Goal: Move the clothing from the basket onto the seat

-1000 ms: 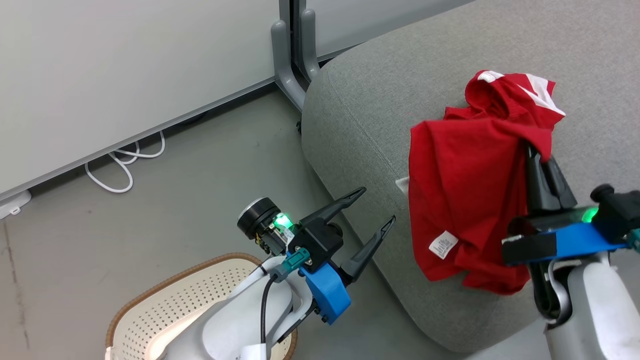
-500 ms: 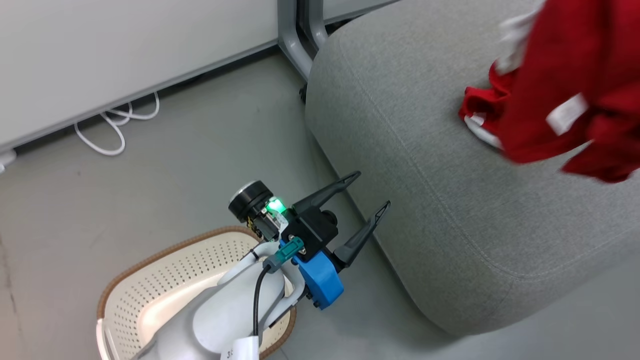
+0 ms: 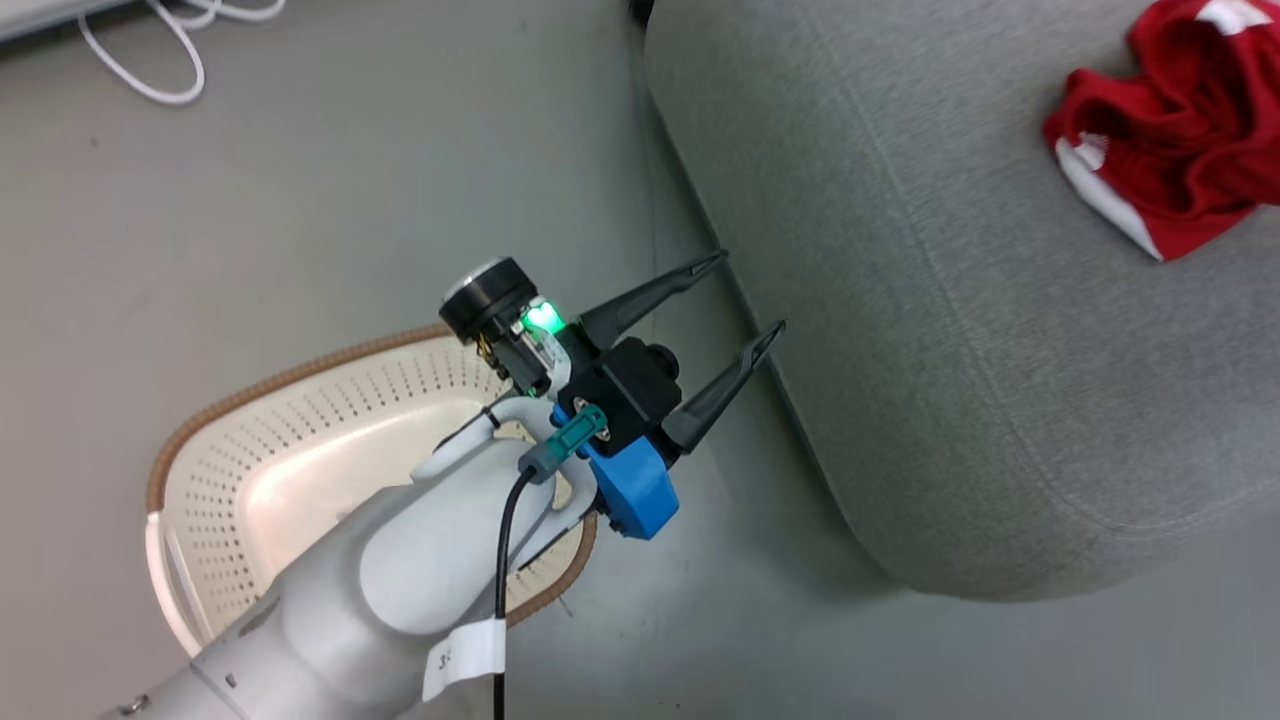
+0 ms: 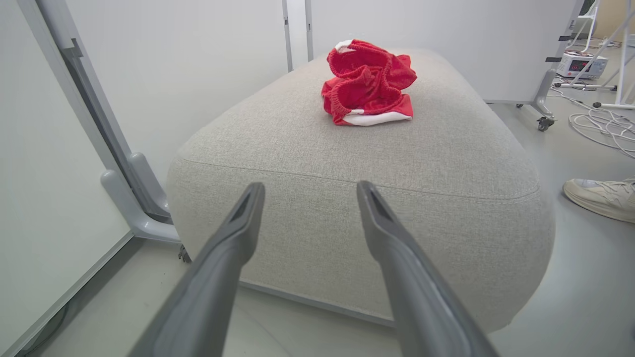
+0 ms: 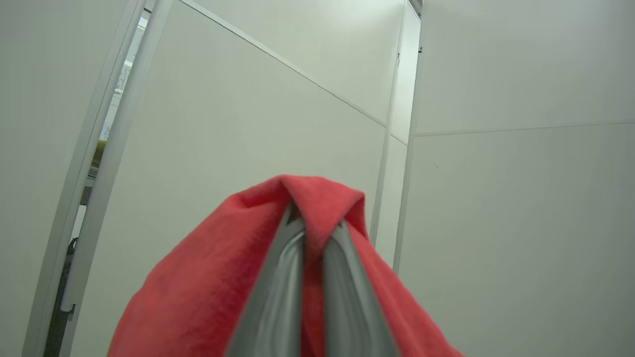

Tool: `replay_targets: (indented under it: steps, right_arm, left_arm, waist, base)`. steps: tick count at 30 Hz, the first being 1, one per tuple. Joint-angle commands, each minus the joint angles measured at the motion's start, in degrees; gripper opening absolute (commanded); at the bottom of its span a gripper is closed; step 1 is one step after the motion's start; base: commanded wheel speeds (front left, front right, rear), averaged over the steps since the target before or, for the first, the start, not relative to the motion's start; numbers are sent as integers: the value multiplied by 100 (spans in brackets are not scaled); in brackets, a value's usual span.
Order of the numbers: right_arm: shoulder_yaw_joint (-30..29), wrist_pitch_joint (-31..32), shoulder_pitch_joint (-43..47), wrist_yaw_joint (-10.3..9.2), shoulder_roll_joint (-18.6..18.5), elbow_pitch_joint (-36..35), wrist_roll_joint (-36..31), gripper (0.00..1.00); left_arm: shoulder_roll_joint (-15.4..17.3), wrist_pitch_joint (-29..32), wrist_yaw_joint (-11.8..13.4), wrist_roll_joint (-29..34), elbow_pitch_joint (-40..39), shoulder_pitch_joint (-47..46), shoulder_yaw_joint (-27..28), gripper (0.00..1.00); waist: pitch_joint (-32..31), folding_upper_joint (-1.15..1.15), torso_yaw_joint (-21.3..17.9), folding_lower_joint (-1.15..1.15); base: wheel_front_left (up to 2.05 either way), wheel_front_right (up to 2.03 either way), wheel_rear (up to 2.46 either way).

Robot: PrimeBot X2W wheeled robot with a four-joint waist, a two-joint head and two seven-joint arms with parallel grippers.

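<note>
seat [image 3: 950,350] holds one garment [image 3: 1170,150]; right pincer [image 5: 315,223] clamps another garment [image 5: 198,297]; left pincer [image 3: 750,291] wide.

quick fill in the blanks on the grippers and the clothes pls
1. The left gripper is ____ and holds nothing.
2. The draped garment clamped in the right gripper is ____ in colour.
3. The seat bears ____ crumpled garment.

Missing words: open; red; one
</note>
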Motion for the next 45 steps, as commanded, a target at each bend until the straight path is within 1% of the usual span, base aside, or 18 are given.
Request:
replay_targets:
  steps: [1,3,6,9,15,18,19,22,26,30,32,34,37,40,45]
  right_arm:
    - [-18,-2,-167,2,-108,200,-105,0]
    - [-47,-2,-242,1,-159,383,-188,0]
    - [-78,-3,-290,1,-108,520,-297,0]
    - [-104,-3,-133,1,9,607,-436,0]
    - [-386,-3,394,1,298,898,-757,0]
    - [-576,-2,642,1,442,1246,-886,0]
    - [-576,-2,642,1,442,1246,-886,0]
    - [-797,-3,789,1,545,1676,-994,0]
    - [-916,-3,713,1,524,2331,-1070,0]
    - [-997,-3,585,1,629,2717,-1182,0]
    - [-1071,-3,536,1,699,2827,-1285,100]
    - [-1193,-3,522,1,732,2736,-1300,100]
    - [-1252,-3,676,1,732,2372,-1153,100]
    - [-1339,-2,908,1,969,1685,-1038,100]
    - [-1135,-2,1471,1,1280,452,-903,100]
  left_arm:
    - [64,-9,-9,40,-53,-155,-20,100]
    - [125,6,-9,62,-91,-255,-13,100]
    - [197,18,12,87,-151,-348,13,100]
    - [287,28,42,87,-200,-396,39,100]
    - [347,30,99,71,-278,-345,22,100]
    - [384,25,106,45,-298,-331,29,100]
    - [384,25,106,45,-298,-331,29,100]
    - [433,21,132,35,-315,-322,49,100]
    - [504,17,159,14,-358,-278,54,100]
    - [573,23,187,-9,-392,-265,62,100]
    - [577,21,200,-15,-401,-262,61,100]
    - [548,14,210,-32,-411,-253,63,100]
    - [462,-2,225,-55,-420,-245,77,100]
    - [398,-15,244,-65,-412,-217,119,100]
    - [258,-22,300,-124,-443,-99,285,100]
  waist:
    - [446,0,140,-1]
    - [625,0,158,-1]
    - [832,0,153,-1]
    - [969,0,142,-1]
    - [1082,0,166,-1]
    - [1110,0,182,-1]
    - [1110,0,182,-1]
    - [1137,0,197,-1]
    - [1189,0,222,-1]
    - [1223,0,224,-1]
    - [1214,0,237,-1]
    - [1169,0,268,-1]
    - [1065,0,343,-1]
    - [906,0,406,-1]
    - [563,0,537,-1]
  base:
    - [0,0,0]
    - [0,0,0]
    - [0,0,0]
    - [0,0,0]
    - [0,0,0]
    - [0,0,0]
    - [0,0,0]
    - [0,0,0]
    - [0,0,0]
    - [0,0,0]
    - [0,0,0]
    - [0,0,0]
    - [0,0,0]
    - [0,0,0]
    - [0,0,0]
